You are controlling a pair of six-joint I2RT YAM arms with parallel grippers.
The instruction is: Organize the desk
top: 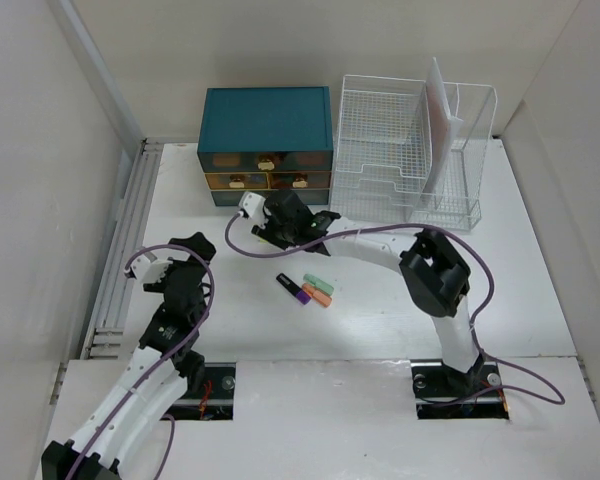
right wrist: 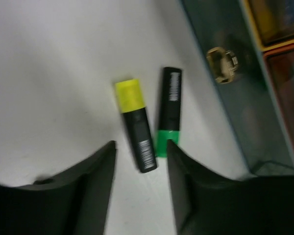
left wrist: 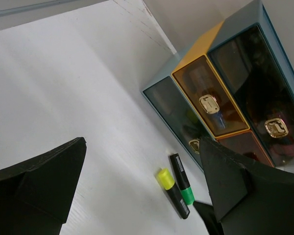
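The white desk holds a yellow-capped highlighter and a green-capped highlighter, side by side in front of the teal drawer chest. My right gripper is open just above their near ends, which lie between its fingers. In the top view the right gripper hides most of both pens. My left gripper is open and empty at the left of the desk, apart from the pens; its view shows the yellow and green highlighters ahead.
Three more highlighters, purple, mint and orange, lie mid-desk. A white wire-mesh file rack with papers stands at the back right. Grooved rails run along the left edge. Walls close in on both sides.
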